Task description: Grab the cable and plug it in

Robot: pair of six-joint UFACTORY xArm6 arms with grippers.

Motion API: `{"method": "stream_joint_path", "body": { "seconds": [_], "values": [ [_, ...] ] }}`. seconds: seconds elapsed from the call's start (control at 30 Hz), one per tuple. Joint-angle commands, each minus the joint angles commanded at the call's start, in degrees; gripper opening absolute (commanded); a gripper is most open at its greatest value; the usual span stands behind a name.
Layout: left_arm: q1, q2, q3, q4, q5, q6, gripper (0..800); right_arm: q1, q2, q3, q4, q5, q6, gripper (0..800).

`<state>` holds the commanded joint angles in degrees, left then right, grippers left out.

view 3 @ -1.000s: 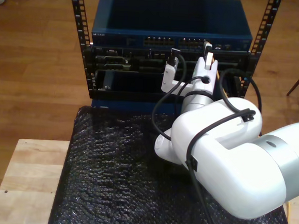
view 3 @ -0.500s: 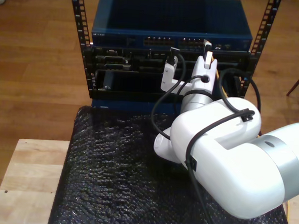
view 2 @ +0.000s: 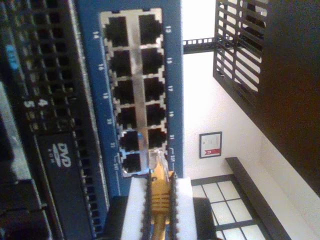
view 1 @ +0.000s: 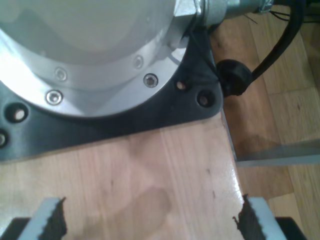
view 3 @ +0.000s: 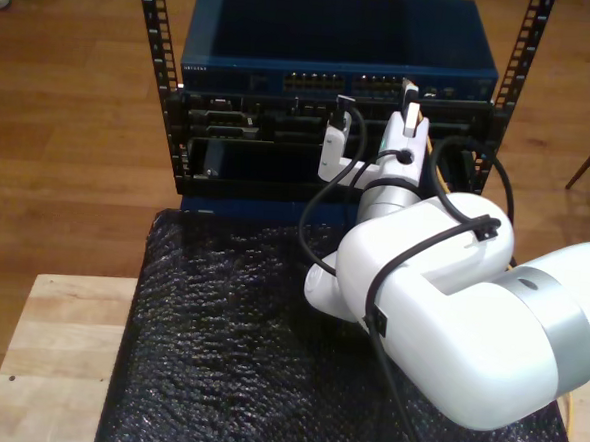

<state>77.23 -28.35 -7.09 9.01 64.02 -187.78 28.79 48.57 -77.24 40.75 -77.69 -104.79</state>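
Note:
The cable (view 2: 160,197) is orange-yellow, and my second gripper (view 2: 160,185) is shut on it between white fingers (view 2: 136,210). Its clear plug (view 2: 157,160) sticks out past the fingertips, right at the end of the blue switch's port block (view 2: 135,90), beside the ports marked 21 to 23. Whether the plug touches a port is unclear. In the exterior view my second gripper (view 3: 411,100) is raised to the switch (view 3: 335,53) front, right of centre. My first gripper (view 1: 150,220) is open over bare wood, with nothing between its pads (view 1: 50,220).
The switch sits in a black rack (view 3: 154,62) above darker units, one labelled DVD (view 2: 65,155). A black bubble-textured mat (view 3: 227,357) covers the wooden table (view 3: 56,357). A thick black arm cable (view 3: 321,198) loops beside the wrist. A round metal arm base (view 1: 90,50) lies close before my first gripper.

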Motion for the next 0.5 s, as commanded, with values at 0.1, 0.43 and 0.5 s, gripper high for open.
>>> {"method": "stream_joint_path", "body": {
  "seconds": [0.1, 0.43, 0.5],
  "values": [
    [0.0, 0.0, 0.0, 0.0, 0.0, 0.0, 800, 0.0, 0.1, -0.3, 0.0, 0.0, 0.0, 0],
    [0.0, 0.0, 0.0, 0.0, 0.0, 0.0, 800, 0.0, 0.1, -0.4, 0.0, 0.0, 0.0, 0],
    [0.0, 0.0, 0.0, 0.0, 0.0, 0.0, 800, -0.1, 0.1, -0.4, 0.0, 0.0, -0.1, 0]
  ]
}}
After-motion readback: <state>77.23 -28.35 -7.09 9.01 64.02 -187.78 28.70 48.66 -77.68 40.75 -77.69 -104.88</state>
